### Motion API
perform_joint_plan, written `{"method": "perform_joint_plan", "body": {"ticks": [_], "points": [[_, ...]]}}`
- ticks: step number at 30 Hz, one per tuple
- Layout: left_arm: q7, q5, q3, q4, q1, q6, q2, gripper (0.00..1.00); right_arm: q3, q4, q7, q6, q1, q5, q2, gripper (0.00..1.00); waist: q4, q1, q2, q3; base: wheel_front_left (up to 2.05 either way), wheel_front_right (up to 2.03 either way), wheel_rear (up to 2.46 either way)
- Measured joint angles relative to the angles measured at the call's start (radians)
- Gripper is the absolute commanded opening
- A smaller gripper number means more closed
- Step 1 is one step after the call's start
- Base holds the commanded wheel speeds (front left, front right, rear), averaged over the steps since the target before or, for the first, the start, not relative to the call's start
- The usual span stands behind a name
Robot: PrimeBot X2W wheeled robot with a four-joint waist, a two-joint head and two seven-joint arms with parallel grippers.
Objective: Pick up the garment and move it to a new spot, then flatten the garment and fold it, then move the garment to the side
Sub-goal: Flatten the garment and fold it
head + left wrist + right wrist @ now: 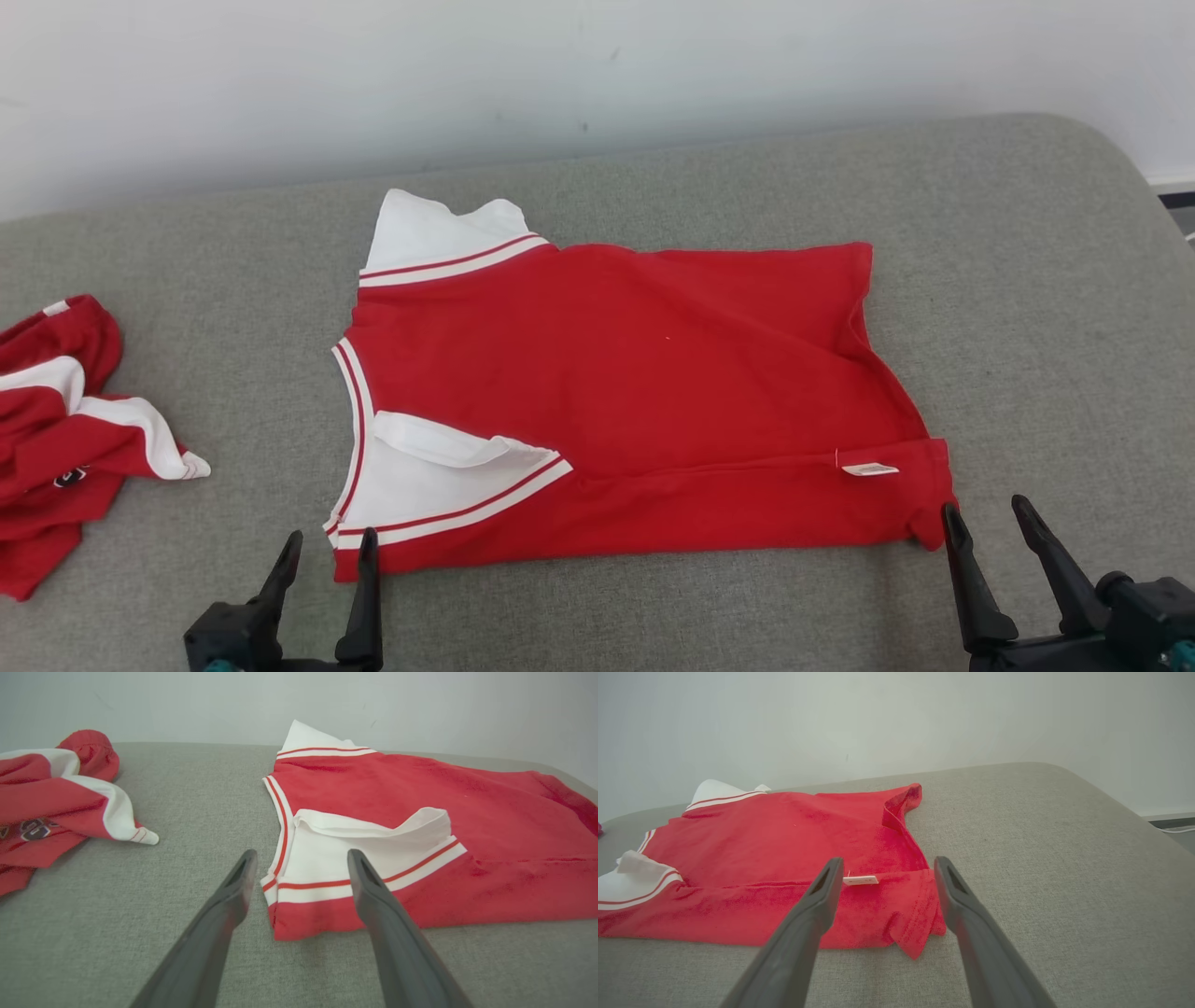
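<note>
Garment [635, 392]: is lying flat, partly folded, on the grey cushion [1027, 280].
Left gripper [331, 534]: is hovering at the near white-trimmed corner, jaws spread wide, gripping nothing.
Right gripper [984, 505]: is hovering at the near hem corner, jaws wide apart, empty.
Second red garment [56, 420]: is lying crumpled, well apart on the left.

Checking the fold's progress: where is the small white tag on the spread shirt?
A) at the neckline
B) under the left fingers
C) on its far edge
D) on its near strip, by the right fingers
D: the tag lies on the near strip of the shirt, just ahead of the fingers of the right gripper.
</note>
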Motion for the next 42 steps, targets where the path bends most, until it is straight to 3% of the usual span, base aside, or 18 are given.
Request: {"method": "perform_joint_plan", "body": {"ticks": [17,24,26,27,28,36,42], "points": [[0.059,-0.095,0.009,0.178,-0.092,-0.035,-0.041,1.0,0.043,0.334,-0.058,0.0,-0.156,0.069,-0.018,1.0,-0.007,0.0001,0.0001,0.1,0.0,0.0,0.0],[0.087,-0.169,0.022,0.215,-0.117,-0.073,-0.061,1.0,0.087,0.434,-0.072,0.0,-0.231,0.109,-0.022,1.0,-0.001,0.0,0.0,0.114,0.0,0.0,0.0],[0.098,-0.192,0.025,0.223,-0.126,-0.087,-0.064,0.46,0.106,0.456,-0.076,0.0,-0.253,0.122,-0.024,0.98,0.0,0.0,0.0001,0.118,0.0,0.0,0.0],[0.098,-0.192,0.024,0.226,-0.13,-0.087,-0.063,0.01,0.118,0.465,-0.074,0.0,-0.262,0.134,-0.026,0.39,0.001,0.0,0.0001,0.12,0.0,0.0,0.0],[0.099,-0.192,0.024,0.23,-0.134,-0.091,-0.062,0.0,0.128,0.475,-0.067,0.0,-0.27,0.147,-0.028,0.0,0.001,0.0,0.0,0.122,0.0,0.0,0.0],[0.106,-0.209,0.011,0.229,-0.147,-0.113,-0.069,0.0,0.16,0.495,-0.076,0.0,-0.295,0.207,-0.056,0.0,0.003,0.0,0.0,0.118,0.0,0.0,0.0],[0.121,-0.22,0.0,0.134,-0.07,-0.119,-0.058,0.0,0.171,0.432,-0.045,0.0,-0.251,0.237,-0.099,0.0,0.003,0.0,0.0,0.1,0.0,0.0,0.0]]}}
